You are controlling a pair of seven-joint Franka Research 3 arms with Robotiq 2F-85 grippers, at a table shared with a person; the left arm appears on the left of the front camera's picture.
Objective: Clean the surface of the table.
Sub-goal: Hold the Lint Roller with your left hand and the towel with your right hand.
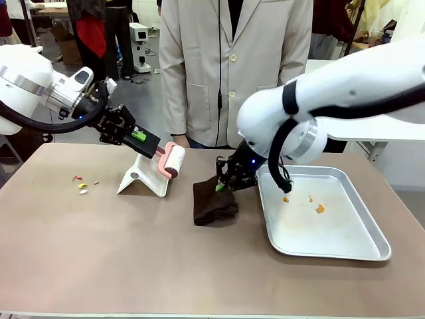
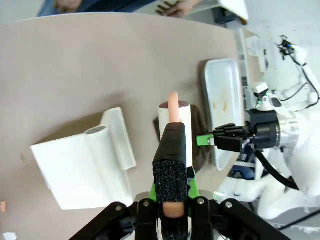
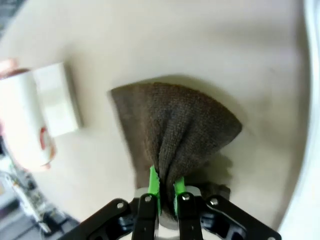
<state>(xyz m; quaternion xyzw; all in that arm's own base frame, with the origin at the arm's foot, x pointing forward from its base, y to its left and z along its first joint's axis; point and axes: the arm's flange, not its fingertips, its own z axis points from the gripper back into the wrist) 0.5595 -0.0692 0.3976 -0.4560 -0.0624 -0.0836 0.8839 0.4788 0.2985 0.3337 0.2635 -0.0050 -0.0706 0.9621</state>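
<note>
**Front view: both grippers clamped, roller and cloth at mid-table**

The table filled the lower part of the picture, its brown top running from the robot's edge to the person standing at 12 o'clock. The left gripper came in from 10 o'clock, its jaws closed tight on the pink handle of a lint roller. The roll hung just above a white stand sitting left of centre; whether they touched could not be told. A few crumbs lay on the top at 9 o'clock, well apart from the stand.

The right gripper reached down near the centre, its jaws pinched shut on a fold of a brown cloth. The rest of the cloth lay on the table. In the right wrist view the green pads squeezed the bunched cloth between them. A metal tray sat at 3 o'clock, just beside the cloth, with some orange scraps in it.
</note>
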